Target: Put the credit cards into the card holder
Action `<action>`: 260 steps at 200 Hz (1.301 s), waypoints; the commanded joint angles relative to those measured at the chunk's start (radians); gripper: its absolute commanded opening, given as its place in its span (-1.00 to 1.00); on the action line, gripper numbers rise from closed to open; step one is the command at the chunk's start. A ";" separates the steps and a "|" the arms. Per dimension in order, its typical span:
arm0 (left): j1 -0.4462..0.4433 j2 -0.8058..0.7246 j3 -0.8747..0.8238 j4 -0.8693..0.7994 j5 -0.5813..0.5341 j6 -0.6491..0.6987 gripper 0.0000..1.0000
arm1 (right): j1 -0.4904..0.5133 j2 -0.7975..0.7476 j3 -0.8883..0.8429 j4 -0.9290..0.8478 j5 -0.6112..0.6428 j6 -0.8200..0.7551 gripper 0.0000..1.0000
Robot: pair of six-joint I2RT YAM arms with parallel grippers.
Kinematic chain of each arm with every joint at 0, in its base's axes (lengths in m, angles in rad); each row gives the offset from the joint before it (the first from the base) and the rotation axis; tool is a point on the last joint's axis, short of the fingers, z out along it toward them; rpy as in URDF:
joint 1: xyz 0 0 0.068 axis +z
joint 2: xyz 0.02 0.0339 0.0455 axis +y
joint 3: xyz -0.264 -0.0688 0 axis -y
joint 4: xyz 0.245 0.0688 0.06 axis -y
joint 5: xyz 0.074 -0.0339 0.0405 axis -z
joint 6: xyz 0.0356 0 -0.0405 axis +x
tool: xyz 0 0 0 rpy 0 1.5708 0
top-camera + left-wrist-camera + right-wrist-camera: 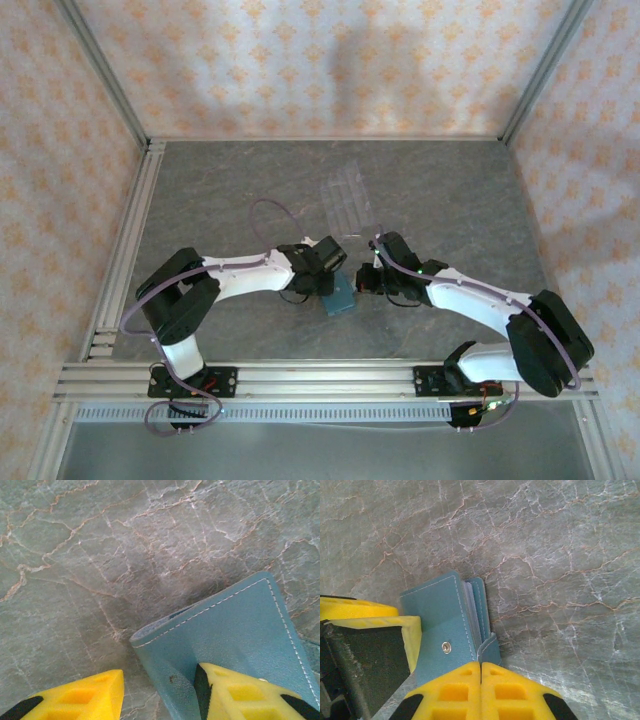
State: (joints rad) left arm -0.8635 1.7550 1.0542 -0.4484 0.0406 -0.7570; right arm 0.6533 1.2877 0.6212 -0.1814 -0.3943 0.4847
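The teal card holder [338, 296] lies on the table between my two grippers. In the left wrist view its stitched cover [235, 630] rises over my right-hand finger [240, 690]. My left gripper [157, 680] is open, and its other finger stands clear of the leather, over bare table. My right gripper [480, 666] is shut, its tips held above the table, short of the small strap [491, 649] beside the snap [446, 647]. The strap is not pinched. Pale leaves [468, 605] show between the covers of the card holder [437, 612]. The credit cards are hidden.
A clear plastic slotted rack [348, 195] lies on the grey marbled table [220, 190] behind the grippers. Metal rails [125, 250] run along the left and near edges. Patterned walls close off the back and both sides.
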 commanded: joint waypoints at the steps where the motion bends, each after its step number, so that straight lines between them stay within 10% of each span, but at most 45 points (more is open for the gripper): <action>1: -0.018 0.027 0.003 -0.019 -0.031 0.011 -0.14 | -0.002 -0.011 -0.005 0.019 -0.021 -0.016 -1.00; 260: -0.043 0.035 -0.040 0.051 0.005 -0.015 -0.14 | 0.091 0.189 0.066 0.113 -0.037 0.012 -1.00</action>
State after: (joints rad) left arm -0.8886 1.7657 1.0443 -0.4023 0.0242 -0.7612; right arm 0.7326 1.4521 0.6579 -0.0780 -0.4450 0.4862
